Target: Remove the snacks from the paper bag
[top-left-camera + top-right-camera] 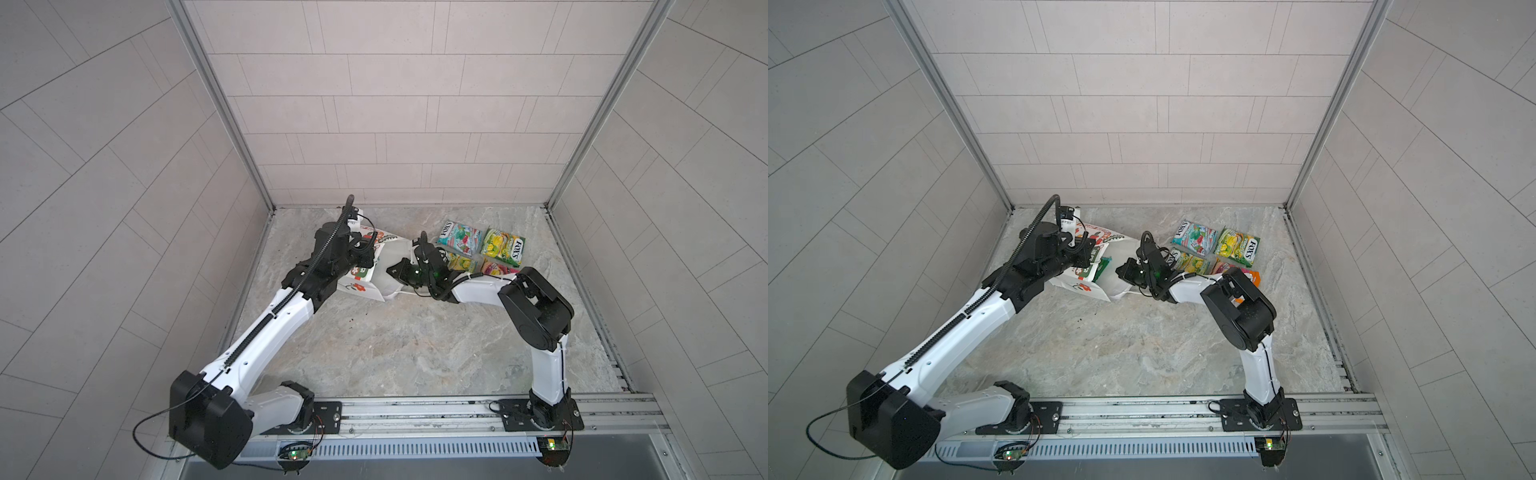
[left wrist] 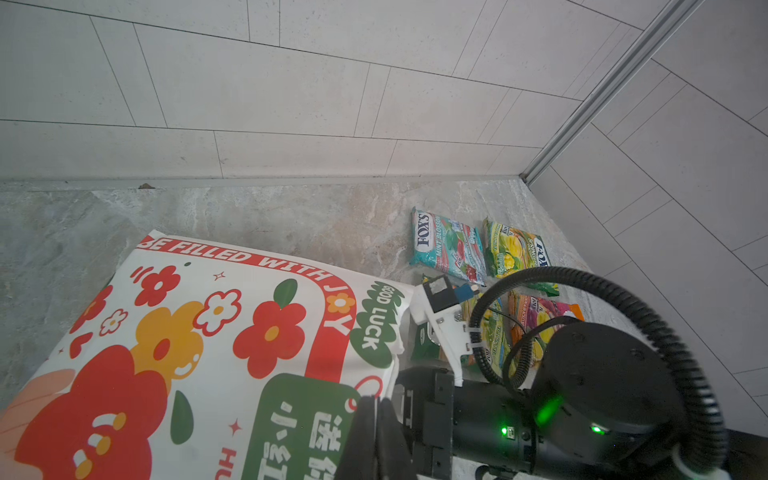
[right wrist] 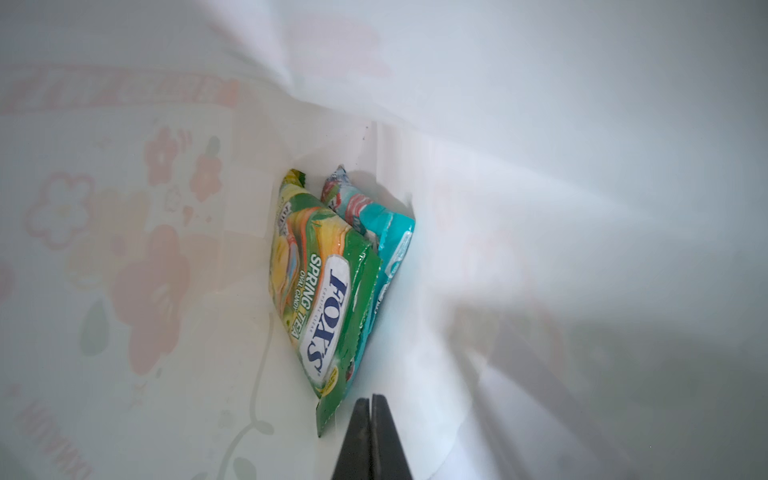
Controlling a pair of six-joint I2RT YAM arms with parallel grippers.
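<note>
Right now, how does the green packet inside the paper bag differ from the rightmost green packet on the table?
The green packet in the bag sits deep inside the paper bag; the rightmost green packet is out on the table. The green packet in the bag overlaps a teal packet; the rightmost green packet lies flat, face up. Both are green-yellow FOX'S packets.

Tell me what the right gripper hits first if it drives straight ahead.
Likely the green-yellow packet, just ahead of the right gripper with its jaws shut, inside the paper bag; depth is unclear.
</note>
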